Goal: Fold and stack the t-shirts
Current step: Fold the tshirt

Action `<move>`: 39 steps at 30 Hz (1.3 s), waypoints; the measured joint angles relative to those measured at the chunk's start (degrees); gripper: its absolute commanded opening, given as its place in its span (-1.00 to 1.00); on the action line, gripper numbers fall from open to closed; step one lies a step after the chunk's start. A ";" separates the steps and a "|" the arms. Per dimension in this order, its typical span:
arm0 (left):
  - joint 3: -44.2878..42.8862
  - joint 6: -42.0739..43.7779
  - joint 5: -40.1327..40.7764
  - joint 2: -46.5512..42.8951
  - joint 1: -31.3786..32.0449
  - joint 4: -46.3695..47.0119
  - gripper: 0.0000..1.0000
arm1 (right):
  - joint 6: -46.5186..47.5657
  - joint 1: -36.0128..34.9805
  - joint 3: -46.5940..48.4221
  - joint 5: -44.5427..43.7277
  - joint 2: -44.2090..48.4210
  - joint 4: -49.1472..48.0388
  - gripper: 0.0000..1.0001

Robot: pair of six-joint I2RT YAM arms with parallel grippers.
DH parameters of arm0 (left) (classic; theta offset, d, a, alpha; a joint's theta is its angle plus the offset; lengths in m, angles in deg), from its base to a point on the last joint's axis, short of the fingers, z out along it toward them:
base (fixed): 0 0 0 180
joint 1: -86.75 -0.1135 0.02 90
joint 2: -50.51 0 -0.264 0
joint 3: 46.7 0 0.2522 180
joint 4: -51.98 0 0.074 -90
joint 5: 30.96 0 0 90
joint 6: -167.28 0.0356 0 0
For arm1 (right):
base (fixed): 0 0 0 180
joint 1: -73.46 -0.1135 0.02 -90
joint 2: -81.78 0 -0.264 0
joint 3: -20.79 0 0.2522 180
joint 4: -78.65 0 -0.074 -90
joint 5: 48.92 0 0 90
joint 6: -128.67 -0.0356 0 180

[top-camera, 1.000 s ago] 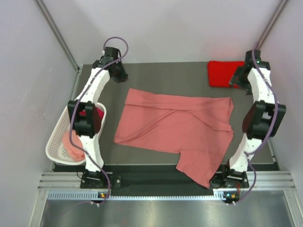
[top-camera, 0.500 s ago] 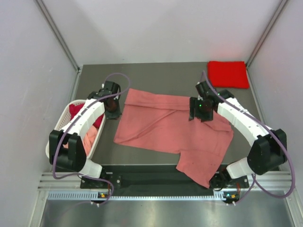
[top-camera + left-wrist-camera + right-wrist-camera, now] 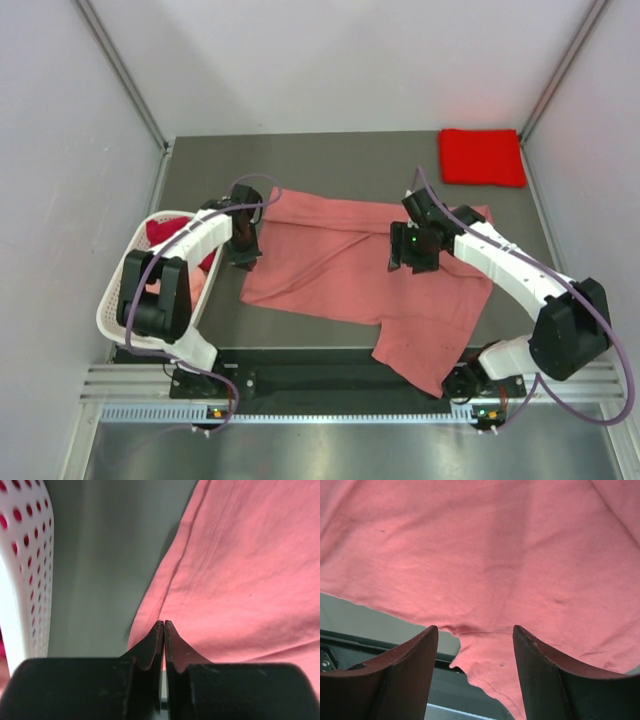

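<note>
A salmon pink t-shirt (image 3: 340,265) lies spread and rumpled on the dark table, one corner hanging over the near edge. It also shows in the left wrist view (image 3: 240,570) and the right wrist view (image 3: 485,545). A bright red folded t-shirt (image 3: 482,157) lies at the back right corner. My left gripper (image 3: 247,264) is shut, its tips (image 3: 164,623) just over the pink shirt's left edge; no cloth shows between the fingers. My right gripper (image 3: 410,265) is open and empty above the shirt's middle (image 3: 475,630).
A white slotted basket (image 3: 118,300) stands at the left table edge, close to my left arm, and holds a dark red shirt (image 3: 165,235) and a pale pink one (image 3: 190,290). Its wall shows in the left wrist view (image 3: 30,570). Grey walls enclose the table.
Both arms have swung from the back corners toward the pink shirt. The left gripper has come down to its left edge; the right gripper has moved over its middle. The shirt has not moved.
</note>
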 measured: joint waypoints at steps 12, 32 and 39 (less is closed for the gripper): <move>6.56 -4.57 -0.96 -8.02 0.00 -5.40 -0.43 | -1.70 -2.21 -4.04 2.97 -2.27 -5.57 0.22; 9.84 -5.81 -1.86 -7.34 -0.07 -5.42 -0.33 | -2.73 -3.54 -7.15 4.04 -2.97 -9.25 0.20; 9.31 -5.07 -2.73 -5.31 -0.26 -4.46 -0.34 | -2.95 -3.67 -8.66 4.15 -2.73 -9.77 0.19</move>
